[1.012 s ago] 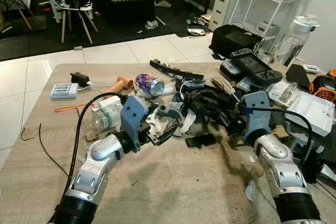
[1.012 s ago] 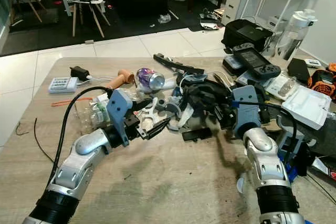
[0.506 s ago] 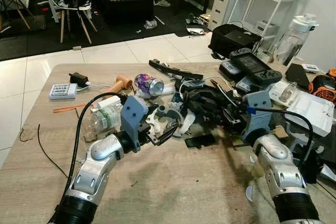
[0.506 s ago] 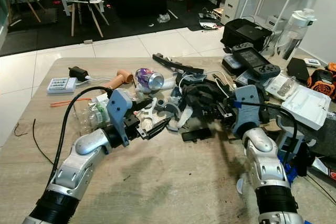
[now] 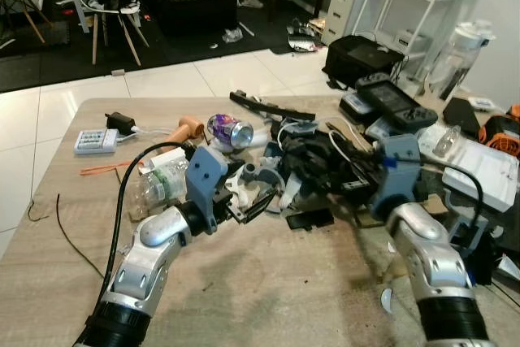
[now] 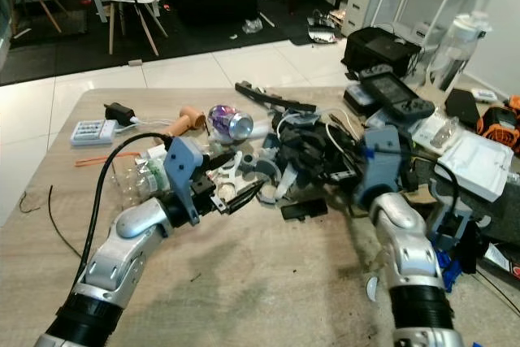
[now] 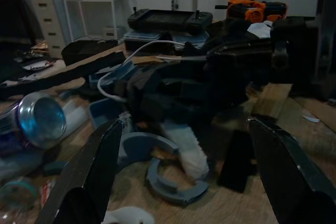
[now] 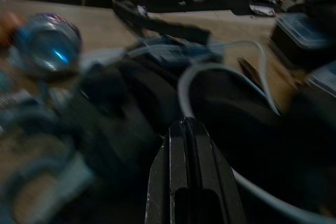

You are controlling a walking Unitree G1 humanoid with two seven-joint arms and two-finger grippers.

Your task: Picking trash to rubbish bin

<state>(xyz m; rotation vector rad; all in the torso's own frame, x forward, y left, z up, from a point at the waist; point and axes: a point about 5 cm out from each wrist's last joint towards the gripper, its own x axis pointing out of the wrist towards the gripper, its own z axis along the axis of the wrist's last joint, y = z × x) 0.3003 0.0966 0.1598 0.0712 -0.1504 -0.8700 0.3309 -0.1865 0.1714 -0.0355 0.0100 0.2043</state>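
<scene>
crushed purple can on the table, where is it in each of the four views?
Left eye: crushed purple can, table's far side, beyond the left gripper.
Right eye: can, same place.
Left wrist: can, beside the gripper's finger.
Right wrist: blurred can.
Shared landmark: white cable looping over the black pile.

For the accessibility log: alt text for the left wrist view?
Two open black fingers frame a dim cluttered tabletop: a tangled black heap with a white cable, grey curved plastic pieces, and a crushed drink can lying on its side.
</scene>
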